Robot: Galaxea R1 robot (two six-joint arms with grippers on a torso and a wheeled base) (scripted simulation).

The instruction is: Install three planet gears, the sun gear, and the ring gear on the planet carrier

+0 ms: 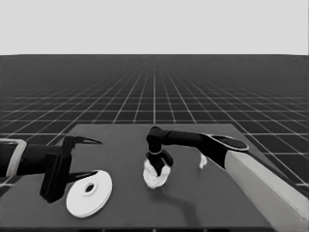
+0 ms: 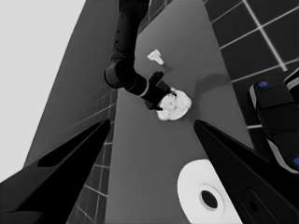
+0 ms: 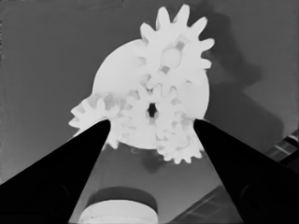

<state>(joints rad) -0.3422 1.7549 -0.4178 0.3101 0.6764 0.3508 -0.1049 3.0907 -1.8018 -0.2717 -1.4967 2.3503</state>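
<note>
gears between right tool fingers

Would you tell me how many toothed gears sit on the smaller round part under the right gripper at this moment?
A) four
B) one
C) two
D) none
A: the right wrist view shows four gears meshed together on the smaller round part, one in the middle and three around it, with the right gripper open over them; the larger round part lies apart by the waiting left gripper.
</note>
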